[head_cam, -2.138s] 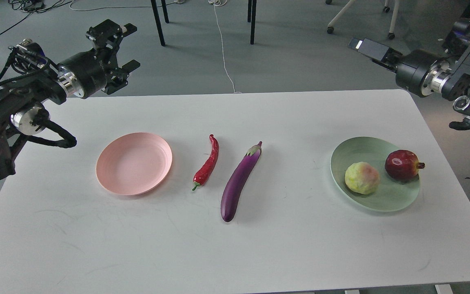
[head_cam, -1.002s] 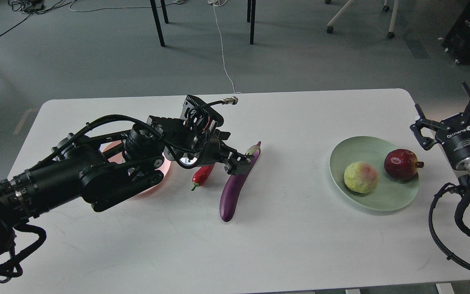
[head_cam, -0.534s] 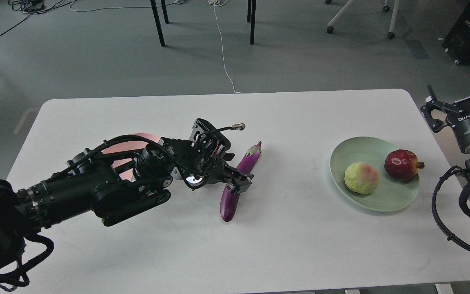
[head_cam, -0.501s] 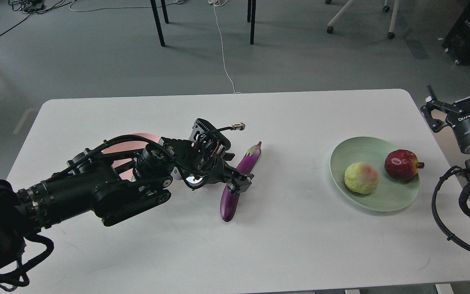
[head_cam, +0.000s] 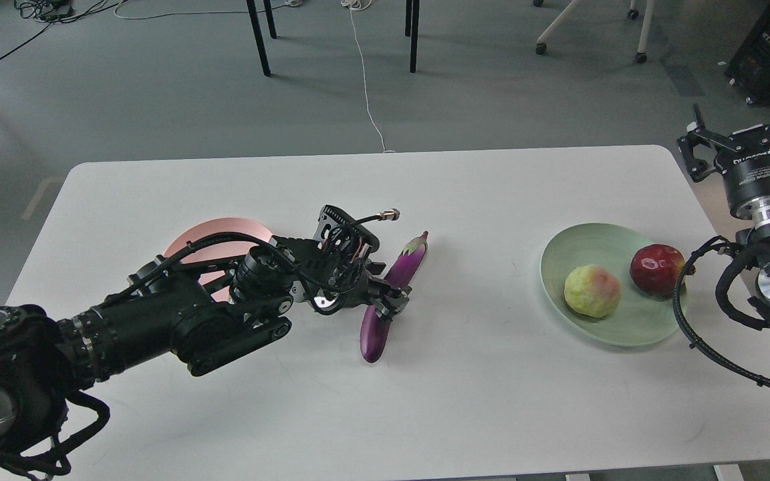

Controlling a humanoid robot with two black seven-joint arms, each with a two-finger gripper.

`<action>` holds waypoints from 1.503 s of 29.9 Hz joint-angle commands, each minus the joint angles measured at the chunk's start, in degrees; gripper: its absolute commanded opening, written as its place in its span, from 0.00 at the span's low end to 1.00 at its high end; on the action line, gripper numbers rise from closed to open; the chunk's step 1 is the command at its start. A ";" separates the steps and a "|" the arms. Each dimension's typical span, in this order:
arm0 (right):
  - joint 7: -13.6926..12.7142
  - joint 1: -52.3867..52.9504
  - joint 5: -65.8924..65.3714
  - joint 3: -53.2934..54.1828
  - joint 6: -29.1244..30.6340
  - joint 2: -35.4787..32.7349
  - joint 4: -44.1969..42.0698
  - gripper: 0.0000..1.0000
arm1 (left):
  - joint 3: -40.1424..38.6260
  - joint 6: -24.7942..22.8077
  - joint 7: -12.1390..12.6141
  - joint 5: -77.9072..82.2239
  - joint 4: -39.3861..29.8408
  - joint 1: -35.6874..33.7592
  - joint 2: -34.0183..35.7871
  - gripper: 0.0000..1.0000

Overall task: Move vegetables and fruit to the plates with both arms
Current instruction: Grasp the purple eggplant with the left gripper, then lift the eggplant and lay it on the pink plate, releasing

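Note:
The purple eggplant [head_cam: 409,257] lies slanted on the white table [head_cam: 465,194], left of centre. My left gripper [head_cam: 388,302] reaches in from the left and sits down over the eggplant's middle. Its fingers are dark and I cannot tell how far they have closed. The left arm covers most of the pink plate [head_cam: 214,231] and hides the red chili. The mint green plate [head_cam: 625,331] at the right holds the yellow-green fruit [head_cam: 592,290] and the pomegranate [head_cam: 656,268]. My right gripper [head_cam: 740,123] is open and empty, raised beyond the table's right edge.
Black cables of the right arm [head_cam: 682,314] hang over the green plate's right rim. Chair and table legs [head_cam: 414,37] stand on the grey floor behind the table, and a white cord [head_cam: 366,87] runs across it.
My left arm swung in from the far left, across the pink plate, and came down onto the eggplant, hiding the chili. My right gripper moved sideways. The eggplant has not moved.

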 commanded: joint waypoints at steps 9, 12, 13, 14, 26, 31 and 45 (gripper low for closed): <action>-0.01 1.03 -0.42 -0.26 -0.01 0.85 -2.38 0.98 | -1.23 -0.58 -0.83 -1.01 -5.33 -3.29 7.91 0.13; -0.01 1.03 -0.42 -0.26 -0.01 0.32 -2.38 0.98 | -1.15 -1.01 -0.92 -7.76 -12.45 -5.31 17.13 0.15; -0.01 0.95 -0.42 -0.26 -0.01 0.23 -2.47 0.98 | -1.06 -1.36 -0.92 -9.70 -13.95 -5.49 19.60 0.16; -0.01 1.03 -0.42 -0.26 -0.01 0.23 -2.56 0.98 | -1.06 -1.80 -1.01 -11.28 -14.83 -5.41 22.15 0.16; -0.01 0.95 -0.42 -0.26 -0.01 0.76 -3.17 0.98 | -0.45 -0.84 -2.33 -12.53 -8.62 1.89 31.76 0.21; -0.01 0.95 -0.42 -0.35 -0.01 0.41 -3.26 0.98 | -0.01 -0.05 -2.15 -12.18 -7.11 1.98 31.49 0.68; -0.01 0.95 -0.51 -0.44 -0.01 0.84 -3.35 0.98 | -0.27 -0.57 -1.62 -12.27 -7.37 -6.98 26.94 0.80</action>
